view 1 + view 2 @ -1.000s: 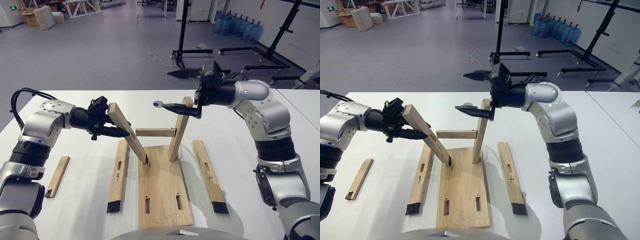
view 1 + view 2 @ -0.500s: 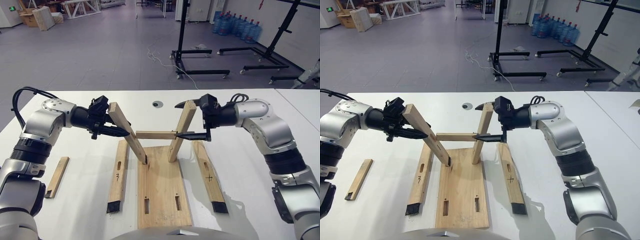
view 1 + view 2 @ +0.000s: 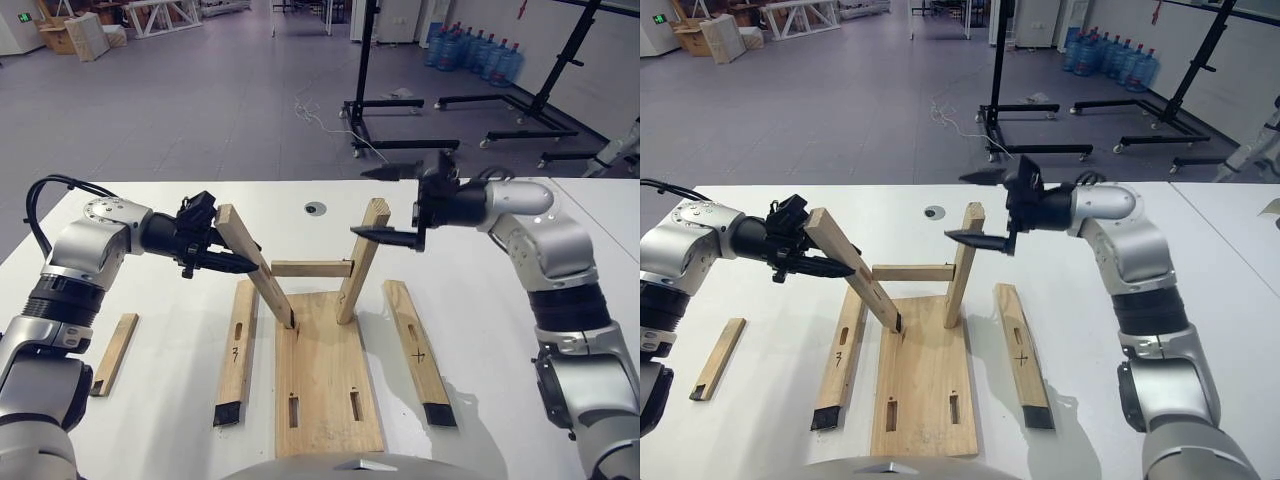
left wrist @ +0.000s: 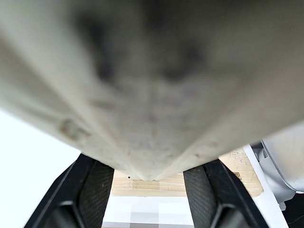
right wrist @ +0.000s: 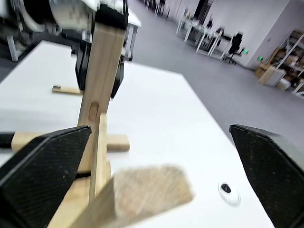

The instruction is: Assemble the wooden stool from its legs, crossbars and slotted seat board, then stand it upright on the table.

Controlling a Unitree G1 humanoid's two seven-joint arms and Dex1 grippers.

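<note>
Open hall with a grey floor; black stands point(image 3: 400, 100) and water bottles point(image 3: 480, 50) at the back. The white table point(image 3: 170, 410) is in front, with the seat board point(image 3: 328, 400) lying flat on it.

- Two legs stand in the board's far slots.
  - The left leg point(image 3: 278, 298) tilts steeply out to the left.
  - The right leg point(image 3: 356, 270) leans slightly right.
  - The crossbar point(image 3: 310, 267) runs level from the right leg toward the left one. Its free end meets the left leg or stops just short; whether it is seated cannot be told.
- Two spare legs lie flat, one point(image 3: 238, 350) just left of the board and one point(image 3: 418, 350) just right.
- A short bar point(image 3: 115, 350) lies well apart, at far left.

Risks, as judged:
- The right leg stands unheld. Swinging the left leg in against the crossbar could push it over or lever it out of its slot.
- With so steep a tilt, the crossbar end may miss the mortise and jam on the leg's face.
- The right arm's lower finger passes very near the leg top, so a small drift could knock it.

Jaws:
- The left gripper point(image 3: 243, 264) is clamped on the upper part of the left leg, with wood filling the space between its fingers point(image 4: 92, 190).
- The right gripper point(image 3: 361, 204) is spread wide and carries nothing. The top of the right leg sits in that gap; contact cannot be told.
</note>
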